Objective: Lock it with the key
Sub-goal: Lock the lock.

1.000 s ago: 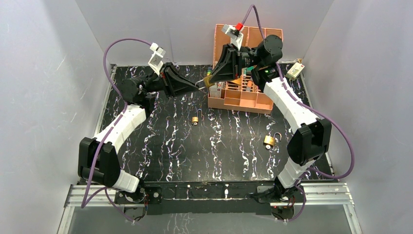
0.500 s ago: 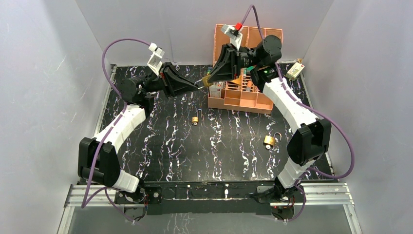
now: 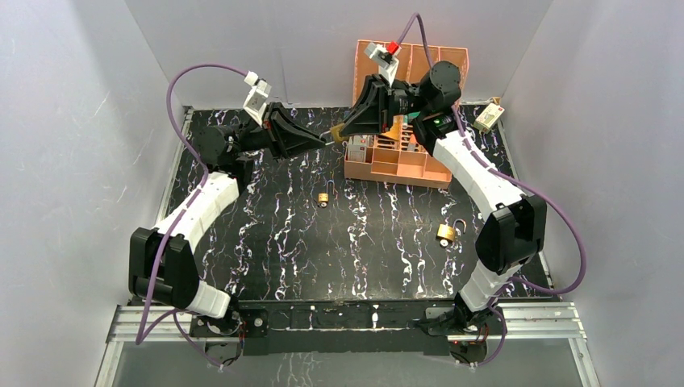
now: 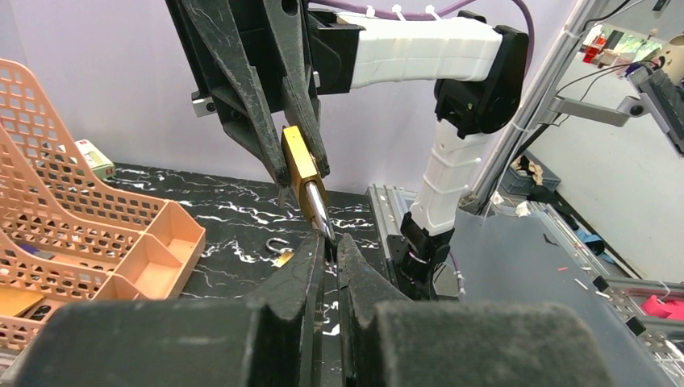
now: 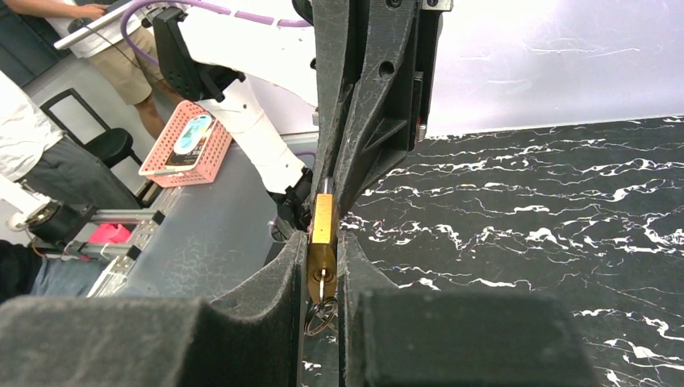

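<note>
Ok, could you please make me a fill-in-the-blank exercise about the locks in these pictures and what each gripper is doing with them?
1. The right gripper grips the brass body of the raised ___.
2. The left gripper pinches the silver end of that padlock, so this gripper is ___.
3. Outside the orange tray, ___ loose padlocks lie on the black table: one near the middle, one nearer the right arm.

Missing words: padlock; shut; two.
</note>
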### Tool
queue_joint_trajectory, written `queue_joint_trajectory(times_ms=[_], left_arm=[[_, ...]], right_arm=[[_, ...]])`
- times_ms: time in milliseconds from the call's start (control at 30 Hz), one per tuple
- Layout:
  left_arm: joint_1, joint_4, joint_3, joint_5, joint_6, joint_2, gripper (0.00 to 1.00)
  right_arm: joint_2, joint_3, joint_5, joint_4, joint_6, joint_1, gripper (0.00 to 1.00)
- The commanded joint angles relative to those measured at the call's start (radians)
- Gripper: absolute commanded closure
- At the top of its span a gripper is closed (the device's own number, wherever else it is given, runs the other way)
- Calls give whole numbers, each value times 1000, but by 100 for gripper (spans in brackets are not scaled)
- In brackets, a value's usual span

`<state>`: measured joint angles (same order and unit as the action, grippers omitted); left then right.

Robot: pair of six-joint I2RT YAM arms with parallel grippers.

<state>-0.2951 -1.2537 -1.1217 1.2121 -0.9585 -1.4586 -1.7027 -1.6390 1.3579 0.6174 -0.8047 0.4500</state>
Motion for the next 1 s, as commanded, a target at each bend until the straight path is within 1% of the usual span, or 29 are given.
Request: queue_joint_trajectory(times_ms=[0,200,367,567,733,767,800,833,900,967], left_arm=[[-28,8,-15,-180,88,0,100],[-28,26,-23,-228,115,0,100],[-24,38,-14,-235,129,14,100],[25,139,22,-252,196,79,100],[63,221,35,-253,240,124,100],[63,231,37,-253,246,129,100],[63,238,37,-253,249,131,100],[63,243,38,-251,251,132,100],[66,257,39,-250,260,138,100],[65,284,40,-253,279,147,100]], right_arm=[[1,23,-45,-35,48,148,100],[-9,26,-68,-114,119,199,100],[-9,20,-66,-127,131,205,100],[23,-34,-55,-258,212,144,100],[64,-43,-44,-268,211,60,100],[64,-44,-38,-268,210,53,88],[67,-44,-35,-268,210,50,70],[69,-44,-35,-268,212,49,59],[73,-42,-36,-268,215,41,46],[80,-44,-41,-269,217,25,37]])
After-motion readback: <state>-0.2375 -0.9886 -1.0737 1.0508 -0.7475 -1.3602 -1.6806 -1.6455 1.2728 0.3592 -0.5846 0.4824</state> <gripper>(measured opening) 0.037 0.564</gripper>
